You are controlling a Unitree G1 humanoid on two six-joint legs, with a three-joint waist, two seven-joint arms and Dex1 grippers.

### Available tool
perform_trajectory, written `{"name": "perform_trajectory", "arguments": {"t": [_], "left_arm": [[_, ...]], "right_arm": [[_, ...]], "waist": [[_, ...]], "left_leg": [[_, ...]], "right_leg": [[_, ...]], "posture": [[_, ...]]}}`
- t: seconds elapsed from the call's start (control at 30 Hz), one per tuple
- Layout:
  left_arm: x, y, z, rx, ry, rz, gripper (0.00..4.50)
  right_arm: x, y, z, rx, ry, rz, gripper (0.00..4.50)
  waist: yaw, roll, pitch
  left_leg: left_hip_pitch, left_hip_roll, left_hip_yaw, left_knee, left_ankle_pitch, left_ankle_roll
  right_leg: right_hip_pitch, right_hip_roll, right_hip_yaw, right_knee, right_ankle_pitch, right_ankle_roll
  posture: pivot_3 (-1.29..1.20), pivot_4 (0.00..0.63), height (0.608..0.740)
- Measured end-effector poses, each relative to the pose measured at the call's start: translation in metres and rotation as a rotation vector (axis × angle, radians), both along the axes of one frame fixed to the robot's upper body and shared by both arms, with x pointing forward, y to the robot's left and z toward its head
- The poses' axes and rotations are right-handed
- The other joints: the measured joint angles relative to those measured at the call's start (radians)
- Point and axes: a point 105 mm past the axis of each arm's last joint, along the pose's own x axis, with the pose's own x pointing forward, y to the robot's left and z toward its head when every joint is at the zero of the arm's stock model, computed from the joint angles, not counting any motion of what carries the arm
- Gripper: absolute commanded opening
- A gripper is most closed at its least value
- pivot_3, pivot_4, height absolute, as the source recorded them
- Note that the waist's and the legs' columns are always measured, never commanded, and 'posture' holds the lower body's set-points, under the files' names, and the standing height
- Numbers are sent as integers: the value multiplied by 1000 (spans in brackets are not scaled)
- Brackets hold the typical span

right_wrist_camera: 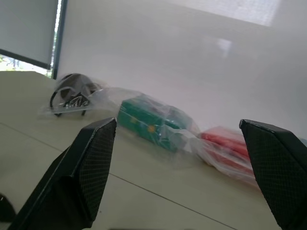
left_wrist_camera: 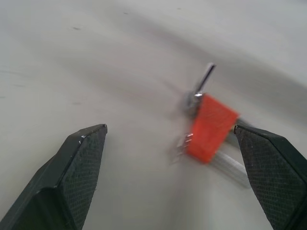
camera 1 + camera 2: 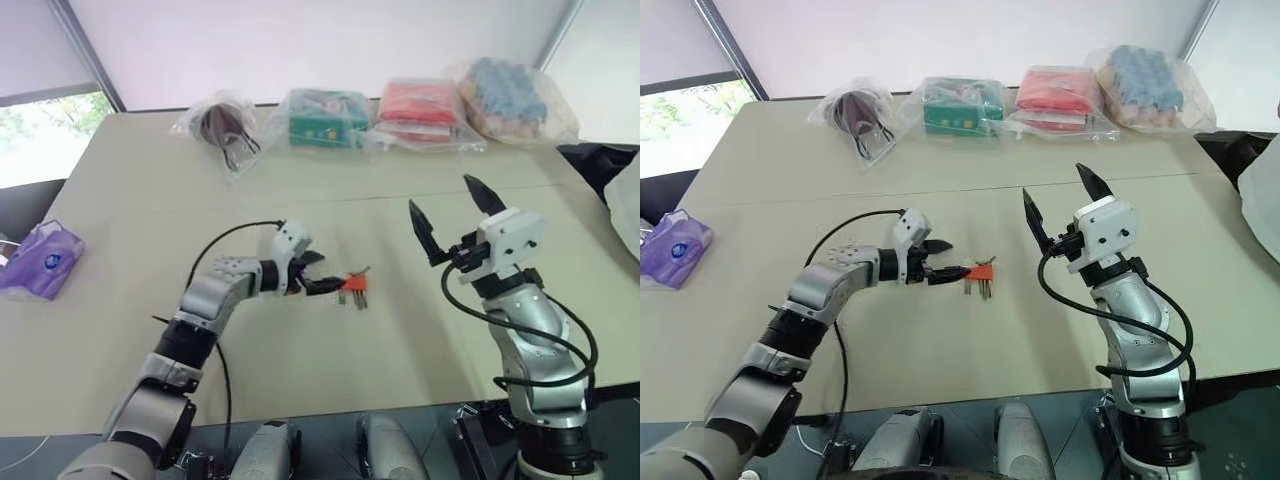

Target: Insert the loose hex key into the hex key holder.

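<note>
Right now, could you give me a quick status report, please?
Left claw open beside hex key holder. Right claw open, raised, empty. Holder flat on table. Nothing in the way.

No lettering can be read on any packet or bag (print too small).
</note>
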Motion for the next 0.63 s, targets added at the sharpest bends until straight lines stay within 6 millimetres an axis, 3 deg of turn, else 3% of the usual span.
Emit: {"name": "perform_trajectory", "arguments": {"t": [0.13, 0.33, 0.5, 0.63], "left_arm": [[2, 4, 9, 17, -89, -15, 4417], [-9, 27, 43, 88, -237, -107, 4417], [-31, 49, 50, 111, -208, -168, 4417], [-44, 62, 65, 88, -189, -176, 4417]], "right_arm": [[0, -2, -8, -55, 80, 79, 4254], [-17, -17, -42, -232, 393, 260, 4254], [-38, -26, -57, -359, 602, 380, 4254], [-50, -28, -55, -434, 695, 451, 4254]], "waist": [[2, 0, 0], [-4, 0, 1], [-4, 0, 1], [-1, 0, 1]], "left_leg": [[-1, 0, 0, 0, -1, 2], [-1, 1, 0, 0, -4, 7], [-1, 1, 0, 0, -5, 8], [-1, 1, 0, 1, -5, 8]], "right_leg": [[1, 0, 0, -4, 0, 0], [2, 0, -1, -5, 0, 0], [2, 0, -1, -6, 0, 0], [3, -1, -1, -6, 0, 0]], "posture": [[0, 150, 740], [0, 150, 740], [0, 150, 740], [0, 150, 740]]}}
